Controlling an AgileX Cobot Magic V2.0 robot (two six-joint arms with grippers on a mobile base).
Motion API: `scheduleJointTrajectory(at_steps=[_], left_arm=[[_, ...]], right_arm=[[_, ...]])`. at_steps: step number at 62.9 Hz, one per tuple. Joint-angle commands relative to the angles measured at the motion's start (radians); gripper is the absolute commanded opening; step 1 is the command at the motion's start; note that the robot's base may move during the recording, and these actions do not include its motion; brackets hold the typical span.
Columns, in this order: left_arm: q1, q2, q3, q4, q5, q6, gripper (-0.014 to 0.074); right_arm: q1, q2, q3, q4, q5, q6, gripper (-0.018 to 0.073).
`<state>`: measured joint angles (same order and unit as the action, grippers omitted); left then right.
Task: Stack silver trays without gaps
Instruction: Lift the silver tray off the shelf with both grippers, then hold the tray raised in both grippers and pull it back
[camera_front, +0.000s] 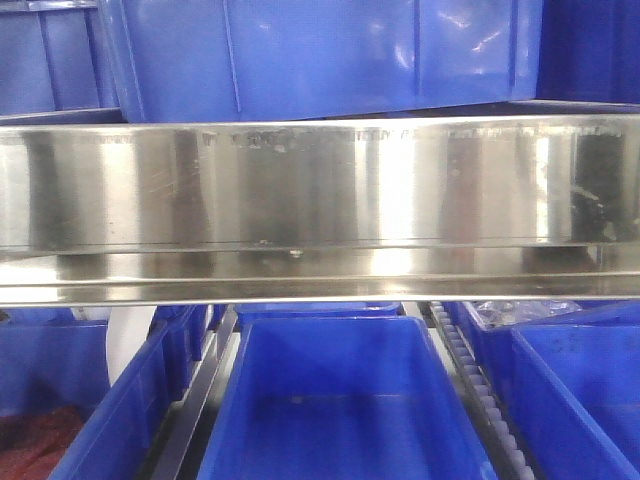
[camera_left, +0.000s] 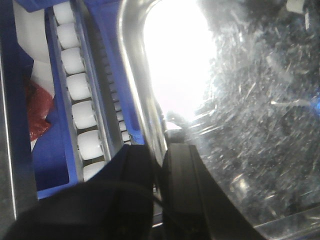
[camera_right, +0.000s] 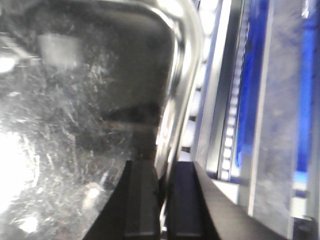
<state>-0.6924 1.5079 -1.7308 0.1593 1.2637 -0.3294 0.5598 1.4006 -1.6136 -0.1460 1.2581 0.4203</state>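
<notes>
One silver tray (camera_front: 320, 185) spans the middle band of the front view from edge to edge, its shiny side wall facing the camera. The left gripper (camera_left: 162, 150), at lower centre of the left wrist view, is clenched on the tray's rim. The right gripper (camera_right: 162, 170) likewise pinches the opposite rim. Blue bins (camera_front: 340, 400) lie above and below. A white roller track (camera_left: 80, 100) runs along the upper left.
</notes>
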Motion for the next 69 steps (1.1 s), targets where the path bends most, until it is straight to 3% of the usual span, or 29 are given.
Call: scheduleJointTrajectory(at_steps=[1, 69], left_arm=[[-0.022, -0.027, -0.027, -0.006, 0.048, 0.021, -0.0041], [-0.022, 0.007, -0.027, -0.006, 0.039, 0.021, -0.0048]], right_arm=[[0.008, -0.046, -0.031, -0.005, -0.018, -0.019, 0.0058], [0.008, -0.046, -0.031, -0.006, -0.006, -0.019, 0.0057]])
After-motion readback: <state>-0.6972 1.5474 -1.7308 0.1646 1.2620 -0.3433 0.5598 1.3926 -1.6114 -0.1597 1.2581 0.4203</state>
